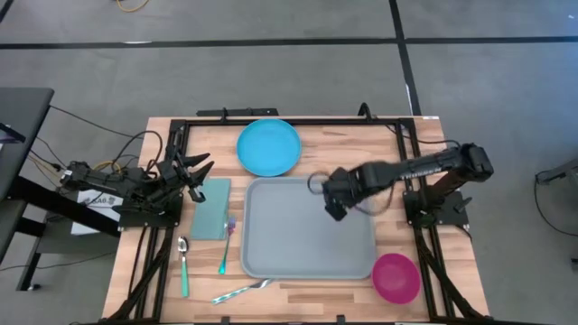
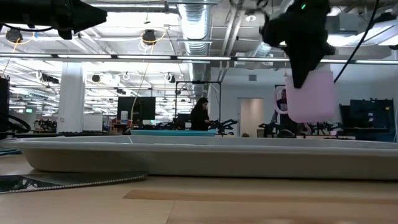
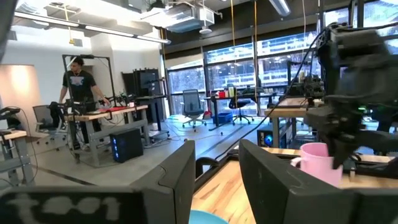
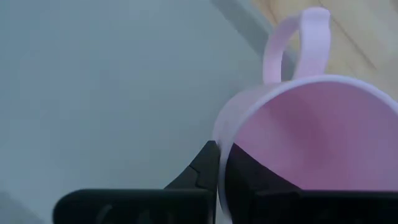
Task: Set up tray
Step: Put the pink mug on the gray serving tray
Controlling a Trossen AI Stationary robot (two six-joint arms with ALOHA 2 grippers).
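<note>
While held above the tray (image 1: 298,244), pink mug (image 2: 309,93) had its rim pinched by right gripper (image 4: 219,165); left gripper (image 1: 194,171) sat part-open, empty.

grey floor (image 1: 271,72), ceiling strip lights (image 2: 124,56), desks (image 3: 106,115), big windows (image 3: 249,68)

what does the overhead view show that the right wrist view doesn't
Only the high view shows the blue plate, teal napkin, magenta bowl, cutlery and the left gripper waiting open at the table's left edge. Only the right wrist view shows the pink mug with its wall pinched between the right gripper fingers, handle pointing away. Both show the grey-blue tray beneath that gripper.
</note>
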